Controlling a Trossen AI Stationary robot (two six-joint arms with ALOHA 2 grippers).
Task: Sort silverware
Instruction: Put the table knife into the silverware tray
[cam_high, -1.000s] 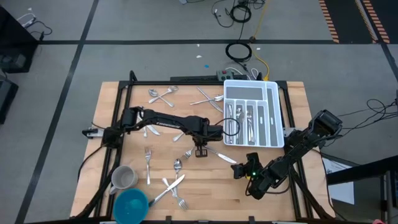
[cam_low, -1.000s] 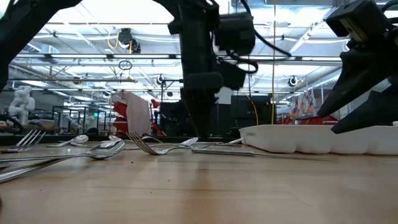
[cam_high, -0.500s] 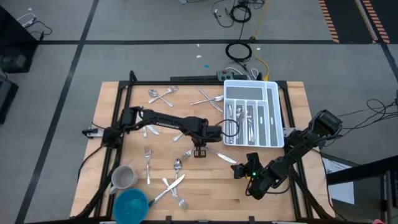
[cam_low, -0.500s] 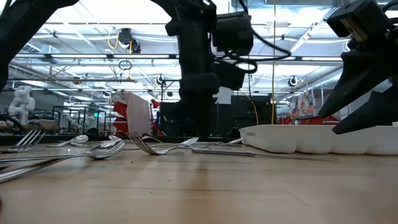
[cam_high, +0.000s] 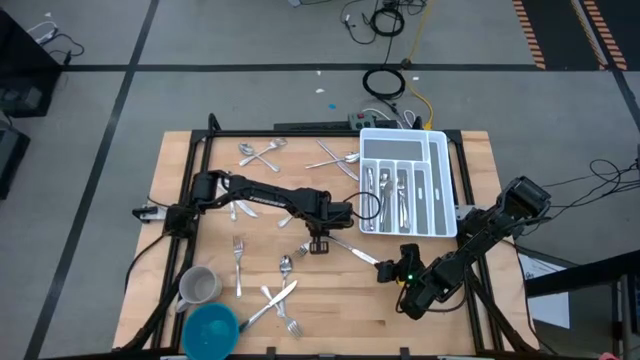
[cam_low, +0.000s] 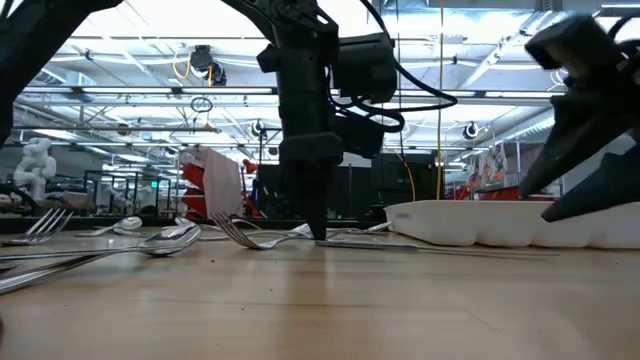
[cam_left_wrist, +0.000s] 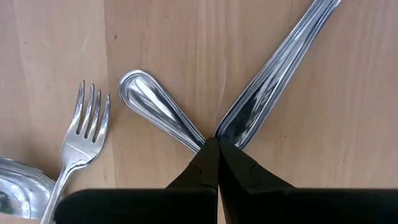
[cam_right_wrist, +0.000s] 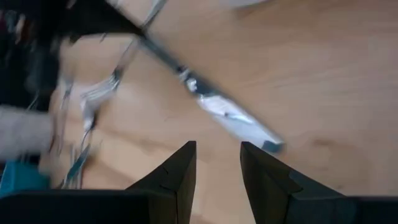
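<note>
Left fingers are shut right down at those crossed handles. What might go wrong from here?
1. The left gripper has its fingers shut at the point where a knife and a fork handle meet, gripping neither, so it may only nudge them.
2. A second fork lies close by; a sideways push may disturb it.
3. The right gripper hovers open beside the same knife, so the arms may crowd each other.
</note>
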